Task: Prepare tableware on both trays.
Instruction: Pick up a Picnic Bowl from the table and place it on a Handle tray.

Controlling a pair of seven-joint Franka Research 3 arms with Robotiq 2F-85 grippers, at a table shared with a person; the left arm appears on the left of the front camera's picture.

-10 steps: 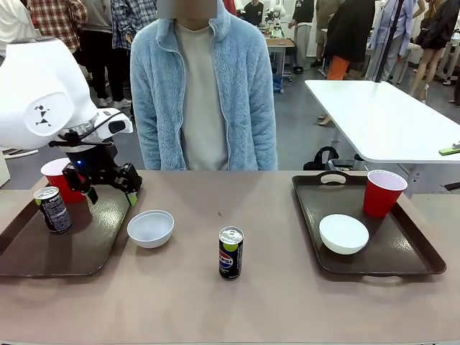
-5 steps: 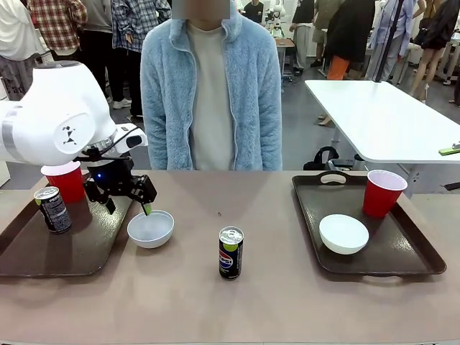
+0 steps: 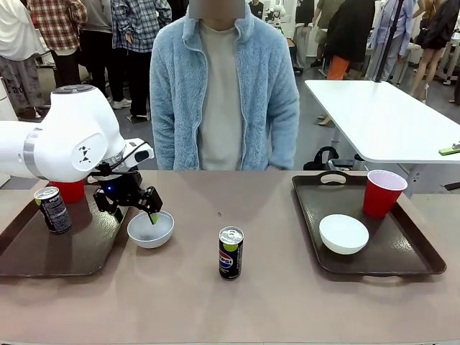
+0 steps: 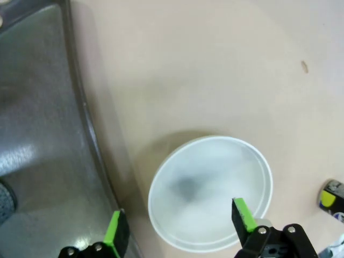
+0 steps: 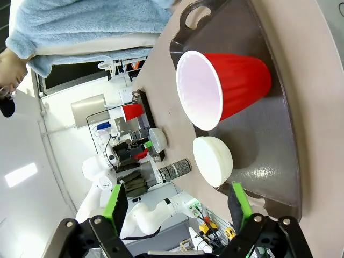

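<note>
White bowl (image 3: 150, 228) just beside left tray (image 3: 43, 251); left gripper (image 4: 177, 215) spread wide over it; right gripper (image 5: 177, 192) spread too

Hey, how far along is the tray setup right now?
Done: right tray has a red cup and white bowl; left tray has a can and another red cup. In hand: the open left end effector straddles the rim of the second bowl on the table. Left: that bowl, plus the Pepsi can mid-table, likely for the right tray.
</note>
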